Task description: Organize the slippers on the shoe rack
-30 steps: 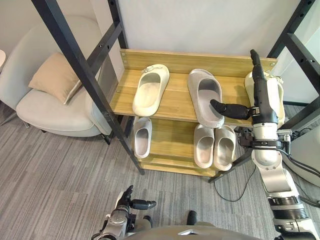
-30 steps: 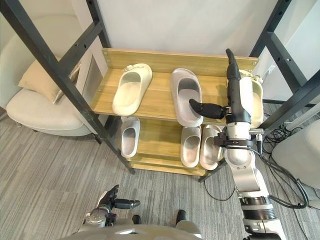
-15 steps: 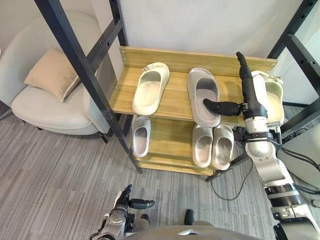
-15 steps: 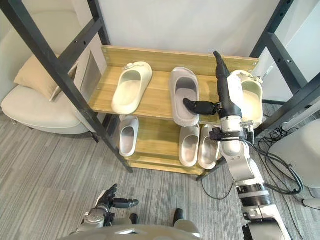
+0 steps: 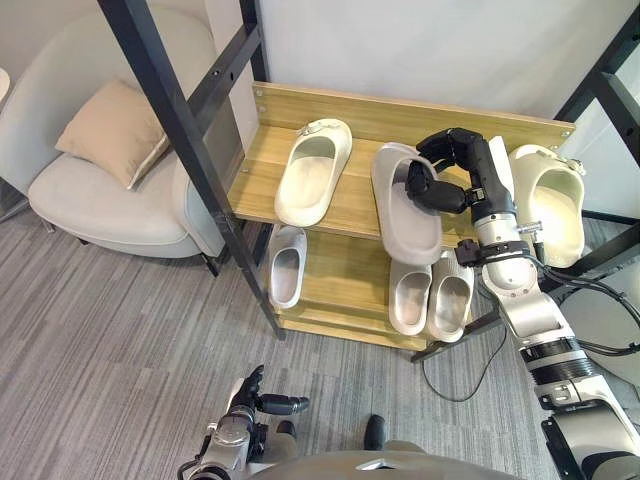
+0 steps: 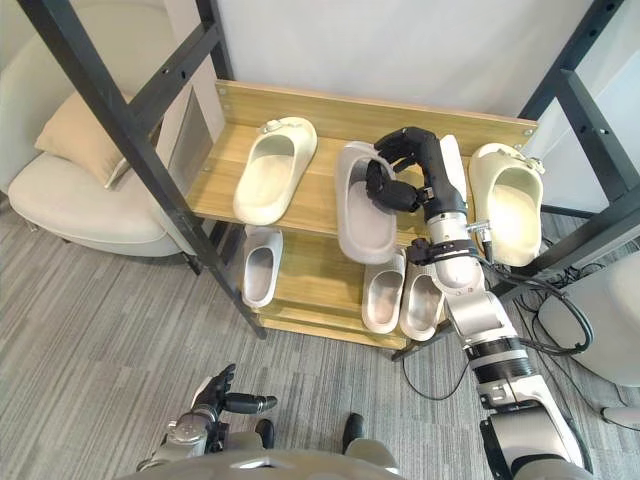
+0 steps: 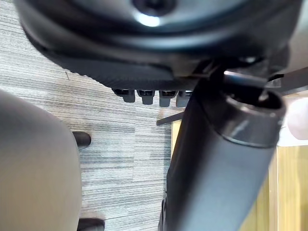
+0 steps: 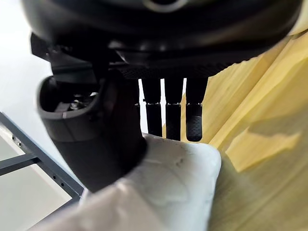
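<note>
While your right hand [image 5: 462, 168] is clenched on the grey slipper [image 5: 405, 215], thumb inside and fingers curled over its rim, that slipper lies midway along the shoe rack's [image 5: 360, 106] top shelf, with its near end hanging past the front edge above the pair [image 5: 430, 297] on the lower shelf. You have a bare strip of wood between it and the cream slipper [image 5: 312, 172] toward the rack's left end. Another cream slipper [image 5: 548, 205] overhangs the right end, just beside your forearm. A black frame post [image 5: 190, 150] crosses the rack's left front corner. Your left hand [image 5: 248, 392] hangs relaxed, well in front of the rack.
</note>
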{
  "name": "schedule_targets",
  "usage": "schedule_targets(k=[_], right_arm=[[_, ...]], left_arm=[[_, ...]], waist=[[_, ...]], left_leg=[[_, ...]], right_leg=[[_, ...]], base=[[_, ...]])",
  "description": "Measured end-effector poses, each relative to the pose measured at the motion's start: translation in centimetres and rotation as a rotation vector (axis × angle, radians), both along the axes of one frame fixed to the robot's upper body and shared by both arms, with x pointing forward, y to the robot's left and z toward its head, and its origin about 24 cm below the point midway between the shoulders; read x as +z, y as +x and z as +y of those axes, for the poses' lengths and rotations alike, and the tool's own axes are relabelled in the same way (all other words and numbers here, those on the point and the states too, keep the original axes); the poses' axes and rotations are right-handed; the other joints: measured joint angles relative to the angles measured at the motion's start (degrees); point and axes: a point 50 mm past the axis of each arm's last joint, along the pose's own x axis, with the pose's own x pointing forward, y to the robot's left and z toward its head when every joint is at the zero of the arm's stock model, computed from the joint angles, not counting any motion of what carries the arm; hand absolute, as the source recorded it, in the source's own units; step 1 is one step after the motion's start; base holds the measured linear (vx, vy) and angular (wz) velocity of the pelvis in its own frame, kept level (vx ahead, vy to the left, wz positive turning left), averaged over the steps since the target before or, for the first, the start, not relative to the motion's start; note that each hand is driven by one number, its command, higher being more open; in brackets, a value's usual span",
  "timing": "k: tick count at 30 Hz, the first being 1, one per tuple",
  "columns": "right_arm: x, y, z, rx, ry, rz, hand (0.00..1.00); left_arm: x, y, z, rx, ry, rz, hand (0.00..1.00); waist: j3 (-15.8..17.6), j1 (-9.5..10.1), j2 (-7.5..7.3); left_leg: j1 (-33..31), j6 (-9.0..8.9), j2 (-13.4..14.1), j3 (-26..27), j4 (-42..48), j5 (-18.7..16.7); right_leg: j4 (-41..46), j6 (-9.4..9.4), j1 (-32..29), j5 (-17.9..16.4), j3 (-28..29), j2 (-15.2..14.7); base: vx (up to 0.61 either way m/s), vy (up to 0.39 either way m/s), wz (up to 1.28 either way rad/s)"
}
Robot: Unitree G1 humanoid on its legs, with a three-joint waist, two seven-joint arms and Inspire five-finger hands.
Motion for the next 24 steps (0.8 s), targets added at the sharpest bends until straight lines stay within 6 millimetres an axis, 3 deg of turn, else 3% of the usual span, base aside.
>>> schedule_targets(k=[10, 14, 17, 20, 24], right_arm=[[0.9, -1.1, 0.7, 0.054, -0.02, -0.04, 0.0], [2.9, -2.4, 1.9, 0.109, -0.025, -0.142, 0.0], [6.5, -4.6, 2.8, 0.16, -0.02, -0.341, 0.0], [8.3, -6.2, 3.4, 0.202, 0.009, -0.463, 0.0], [9.0, -8.2, 4.8, 0.355, 0.152, -0.531, 0.0]], left_arm=[[0.0, 0.0, 0.1, 0.005, 0.0, -0.003, 1.0], [0.0, -0.1, 0.1, 0.009, 0.0, 0.0, 1.0], [0.0, -0.1, 0.1, 0.009, 0.001, 0.001, 1.0], [0.0, -0.2, 0.1, 0.008, 0.001, 0.002, 1.0], [-0.1, -0.3, 0.0, 0.003, 0.0, 0.006, 1.0]], waist=[[0.2, -0.45, -0.27], [0.2, -0.95, -0.22], [0.3, -1.0, -0.01], [0.4, -1.05, 0.29], [0.3, -1.16, 0.95]], left_leg=[[0.0, 0.0, 0.0, 0.0, 0.0, 0.0], [0.2, 0.0, 0.0, 0.1, 0.0, 0.0], [1.0, 0.0, 0.0, 0.2, 0.0, 0.0], [1.5, -0.02, -0.1, 0.3, 0.0, 0.0], [2.1, -0.03, 0.0, 0.7, 0.0, 0.0]], right_leg=[[0.0, 0.01, 0.0, 0.0, 0.1, -0.1], [0.0, 0.01, 0.1, 0.0, 0.2, -0.1], [0.0, 0.02, 0.9, 0.0, 0.2, -0.2], [0.1, 0.02, 1.2, -0.1, 0.4, -0.3], [0.7, -0.02, 1.4, -0.3, 0.8, -0.4]], base=[[0.0, 0.0, 0.0], [0.0, 0.002, -0.01], [0.0, 0.0, 0.0], [-0.03, 0.012, -0.02], [-0.03, 0.015, -0.05]])
